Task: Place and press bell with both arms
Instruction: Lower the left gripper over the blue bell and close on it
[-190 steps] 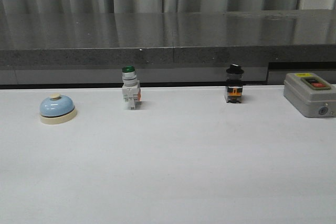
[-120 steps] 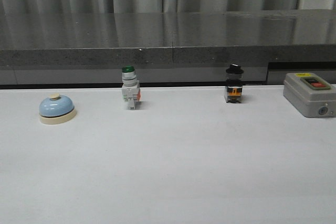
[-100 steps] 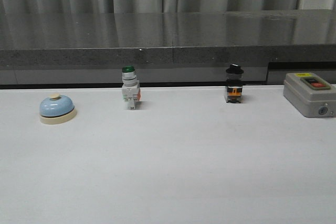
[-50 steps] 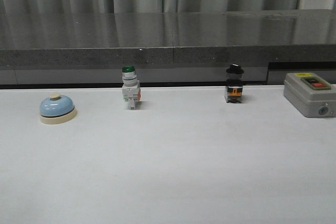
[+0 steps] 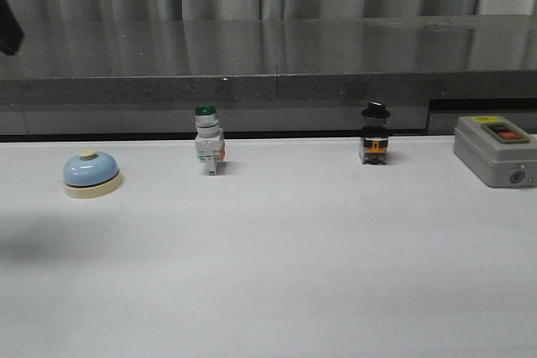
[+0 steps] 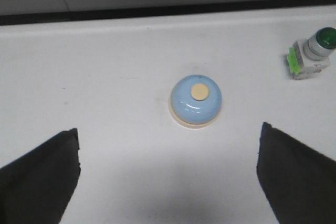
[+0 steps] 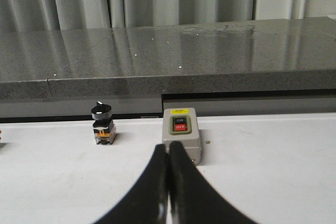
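The light-blue bell [image 5: 91, 173] with a cream base and button sits on the white table at the left. In the left wrist view the bell [image 6: 195, 99] lies ahead of my left gripper [image 6: 168, 179], which hovers above the table, wide open and empty, its fingers [image 6: 39, 179] far apart on either side. A dark bit of the left arm [image 5: 7, 29] shows at the front view's upper left edge. My right gripper [image 7: 168, 150] is shut and empty, high above the table, well short of the grey box; it is out of the front view.
A green-capped white switch [image 5: 207, 142] stands right of the bell, also in the left wrist view [image 6: 312, 53]. A black-knobbed switch [image 5: 374, 135] and a grey box with a red button [image 5: 495, 150] stand further right. A dark stone ledge [image 5: 268, 81] runs along the back.
A dark part of the left arm has come into the front view's upper left edge, and a shadow has appeared on the table in front of the bell. The objects have not moved.
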Robot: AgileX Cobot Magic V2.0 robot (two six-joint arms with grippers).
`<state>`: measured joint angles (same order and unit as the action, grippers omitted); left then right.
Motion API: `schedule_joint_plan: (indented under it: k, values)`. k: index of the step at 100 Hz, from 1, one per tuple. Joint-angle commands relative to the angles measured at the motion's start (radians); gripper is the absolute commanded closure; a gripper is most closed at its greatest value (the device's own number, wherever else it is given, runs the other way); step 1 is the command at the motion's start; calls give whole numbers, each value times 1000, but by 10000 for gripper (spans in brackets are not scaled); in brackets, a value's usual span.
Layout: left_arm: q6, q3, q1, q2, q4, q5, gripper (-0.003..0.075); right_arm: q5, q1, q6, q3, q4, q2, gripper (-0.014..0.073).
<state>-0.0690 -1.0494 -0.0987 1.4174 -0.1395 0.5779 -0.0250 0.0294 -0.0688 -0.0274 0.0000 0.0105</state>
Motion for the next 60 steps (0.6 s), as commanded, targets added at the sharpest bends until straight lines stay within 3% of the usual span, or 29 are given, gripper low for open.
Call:
schedule_joint_plan:
  k: [1, 28, 60]
  values:
    - [-2, -112, -27, 57, -17, 20, 84, 82, -5, 5, 16, -11, 19, 654]
    - [-2, -335, -39, 320, -47, 208, 84, 82, -5, 5, 16, -11, 19, 654]
    - [-7, -449, -59, 474, -49, 232, 84, 82, -5, 5, 16, -11, 19, 654]
